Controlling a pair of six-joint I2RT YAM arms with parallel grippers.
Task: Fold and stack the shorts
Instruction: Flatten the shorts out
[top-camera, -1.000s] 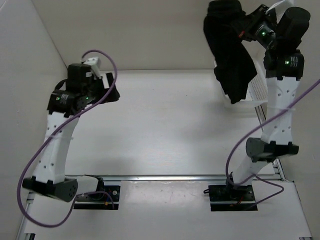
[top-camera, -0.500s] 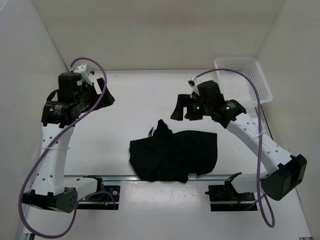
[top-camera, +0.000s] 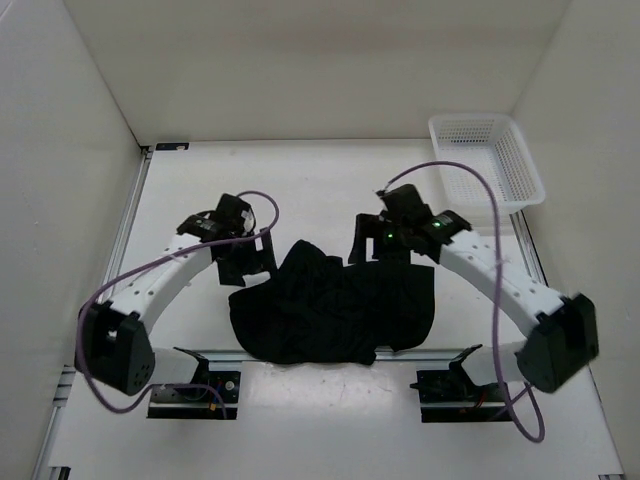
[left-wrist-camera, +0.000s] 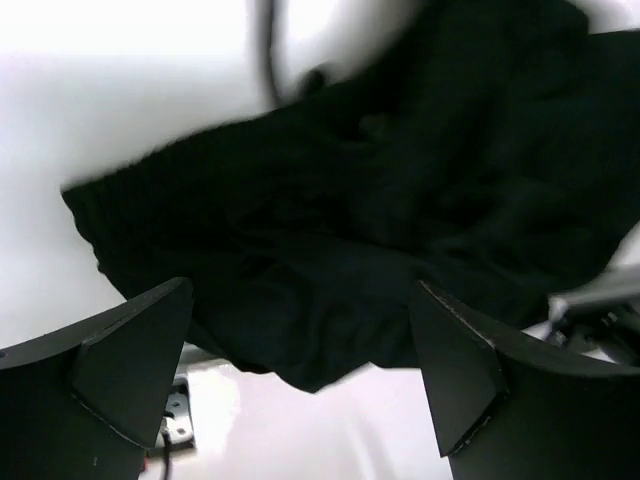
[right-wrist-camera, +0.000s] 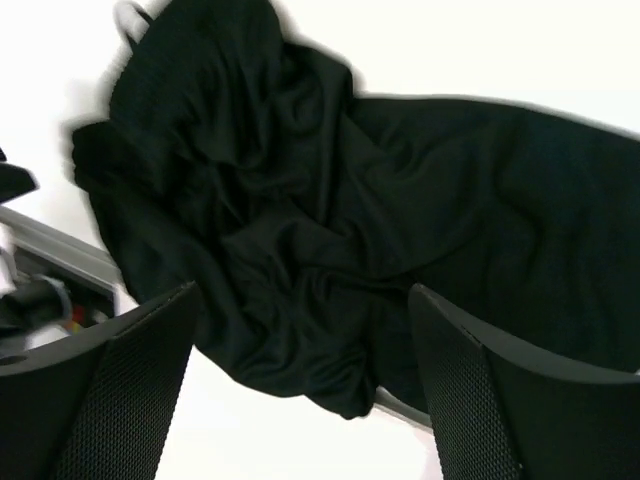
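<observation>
The black shorts (top-camera: 330, 310) lie crumpled on the white table near its front edge, between the two arms. My left gripper (top-camera: 247, 262) hangs open at the heap's upper left corner, fingers spread with nothing between them; its wrist view looks down on the shorts (left-wrist-camera: 380, 200) past both fingers (left-wrist-camera: 120, 370). My right gripper (top-camera: 377, 245) stands open just above the heap's top edge, also empty. In the right wrist view the rumpled shorts (right-wrist-camera: 340, 220) fill the frame between the wide-apart fingers (right-wrist-camera: 470, 390).
A white mesh basket (top-camera: 487, 155) sits at the table's far right corner. White walls close in the table on the left, back and right. A metal rail (top-camera: 400, 352) runs along the front edge under the shorts' hem.
A second ago the right gripper held the shorts up by the basket; it has let them go onto the table and stands open. The left arm has swung down to the heap's left corner.
</observation>
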